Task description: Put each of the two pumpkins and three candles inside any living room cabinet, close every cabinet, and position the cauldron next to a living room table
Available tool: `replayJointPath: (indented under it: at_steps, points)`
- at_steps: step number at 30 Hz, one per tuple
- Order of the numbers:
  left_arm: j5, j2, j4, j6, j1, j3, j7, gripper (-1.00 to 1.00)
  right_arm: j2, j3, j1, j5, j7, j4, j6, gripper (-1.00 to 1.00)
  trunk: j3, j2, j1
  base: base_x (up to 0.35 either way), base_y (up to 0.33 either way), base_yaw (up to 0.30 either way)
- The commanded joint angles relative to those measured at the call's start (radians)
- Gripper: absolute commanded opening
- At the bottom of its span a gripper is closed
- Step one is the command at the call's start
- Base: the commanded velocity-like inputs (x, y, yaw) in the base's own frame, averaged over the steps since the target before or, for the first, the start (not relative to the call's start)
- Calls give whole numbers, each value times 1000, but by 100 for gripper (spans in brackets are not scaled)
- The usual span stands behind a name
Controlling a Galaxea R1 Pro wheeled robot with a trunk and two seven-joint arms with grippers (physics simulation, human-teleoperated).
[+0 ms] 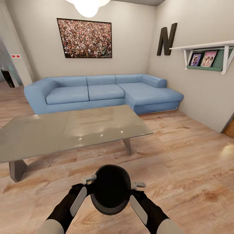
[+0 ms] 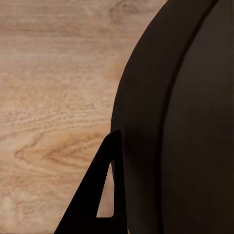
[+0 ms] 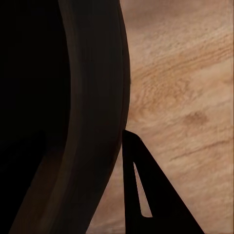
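So the cauldron [image 1: 111, 189] is up off the wooden floor [image 1: 195, 169], held between both arms at the near edge of the head view, its mouth tipped toward the camera so you look right into the black inside. The left gripper [image 1: 85, 188] has the left side of the rim and the right gripper [image 1: 136, 192] has the right side. Each one is clamped on the cauldron's wall, 1 finger outside and the other apparently inside. In the left wrist view, 1 dark finger [image 2: 100, 195] sits right against the pot's curved body [image 2: 185, 122], and it's the same deal in the right wrist view with a finger [image 3: 146, 195] beside the rim [image 3: 92, 112].

Just beyond the cauldron is the low grey glass-topped table [image 1: 65, 130], close but not touching. The blue corner sofa [image 1: 100, 92] is further back against the far wall.
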Motion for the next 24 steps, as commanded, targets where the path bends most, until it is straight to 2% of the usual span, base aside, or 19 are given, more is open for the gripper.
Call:
replayJointPath:
  at_steps: [1, 13, 24]
  points:
    - [0, 0, -1, 5, -1, -2, 10, -100, -1, 3, -1, 4, -9, -43, 2, -100, -1, 0, 0, 115, -101, 231]
    - [-2, 0, -1, 5, -1, -2, 10, -100, -1, 3, -1, 4, -9, -43, 2, -100, -1, 0, 0, 179, -109, 30]
    - [-1, 0, -1, 5, -1, -2, 10, -100, -1, 3, -1, 5, -9, -43, 2, -100, -1, 0, 0, 21, -15, 1]
